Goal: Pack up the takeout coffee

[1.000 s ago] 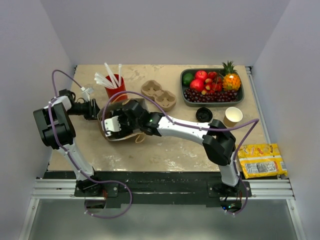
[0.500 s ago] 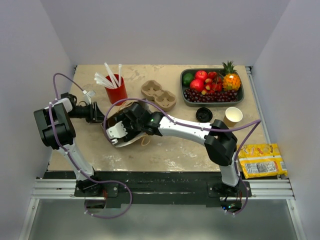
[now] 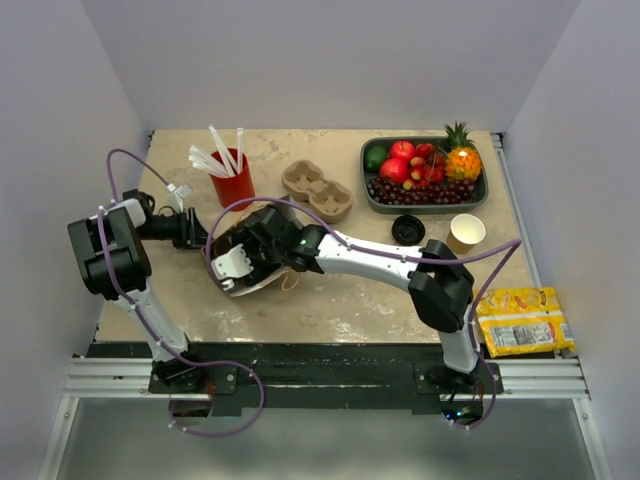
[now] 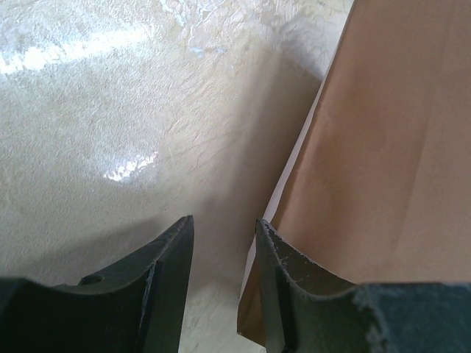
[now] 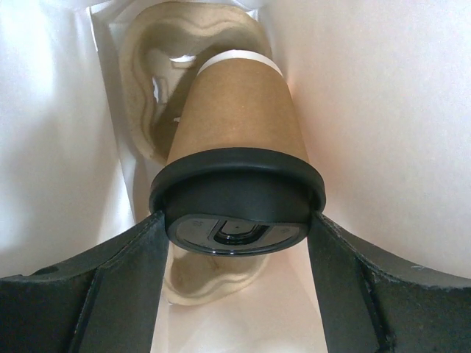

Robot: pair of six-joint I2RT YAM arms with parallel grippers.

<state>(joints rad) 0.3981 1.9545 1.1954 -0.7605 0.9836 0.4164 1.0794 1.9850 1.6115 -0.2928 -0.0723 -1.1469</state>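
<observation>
Coffee (image 5: pixel 235 147): lidded cup, inside the bag (image 5: pixel 368 88), above the carrier (image 5: pixel 143 88) at the far end.
Right claw (image 5: pixel 237 220): clamped on the lid rim.
Left claw (image 4: pixel 224 220): partly apart beside the bag's edge, holding nothing.
Progress: bagged, not yet released; seating and letting go remain.

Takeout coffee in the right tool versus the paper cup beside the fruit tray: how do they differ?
The takeout coffee is capped in black; the paper cup is open-topped. The takeout coffee is clamped at its top by the right tool, inside the bag; the paper cup stands free on the table. Both are tan paper cups.
</observation>
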